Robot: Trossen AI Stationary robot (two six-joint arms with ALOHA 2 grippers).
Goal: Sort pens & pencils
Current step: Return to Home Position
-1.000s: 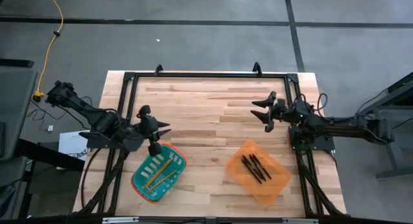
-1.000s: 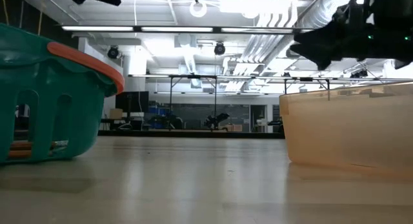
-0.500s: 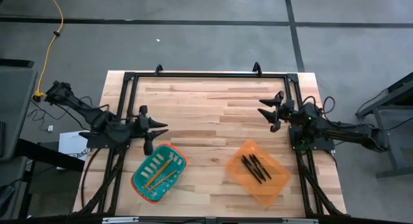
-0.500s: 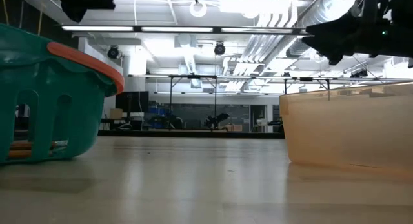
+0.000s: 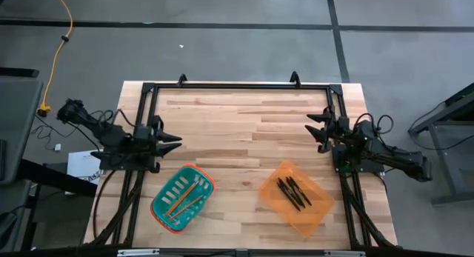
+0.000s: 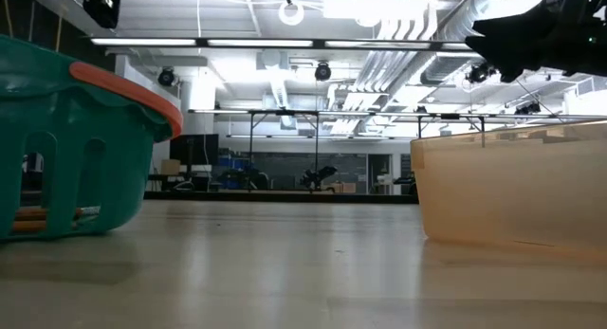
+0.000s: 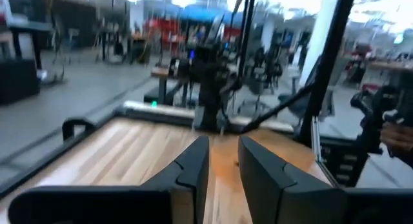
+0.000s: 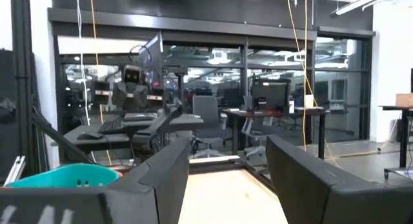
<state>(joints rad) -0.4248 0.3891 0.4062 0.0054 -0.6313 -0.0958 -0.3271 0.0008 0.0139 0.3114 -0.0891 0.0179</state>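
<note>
Three black pens (image 5: pixel 294 192) lie inside the orange tray (image 5: pixel 265 184) near the table's right near part. The orange-tan pencils (image 5: pixel 185 201) lie in the teal basket (image 5: pixel 161 212) on the left; an orange stick end shows through a basket slot in the low view (image 6: pixel 28 220). My left gripper (image 5: pixel 175 141) hovers at the table's left edge, beyond the basket, a little open and empty (image 7: pixel 224 164). At the right edge, my right gripper (image 5: pixel 314 129) is open and empty (image 8: pixel 228 161), on the far side of the tray.
A black metal frame (image 5: pixel 237 87) runs around the wooden table's far and side edges. Bare wood (image 5: pixel 237 131) lies between the two grippers. In the low view the basket (image 6: pixel 66 149) and tray (image 6: pixel 512 187) stand at either side, with bare table between.
Both arms have drawn back. The left gripper has moved from above the basket's far rim toward the table's left edge and turned level. The right gripper has slid toward the right edge. Pens, pencils, basket and tray have stayed put.
</note>
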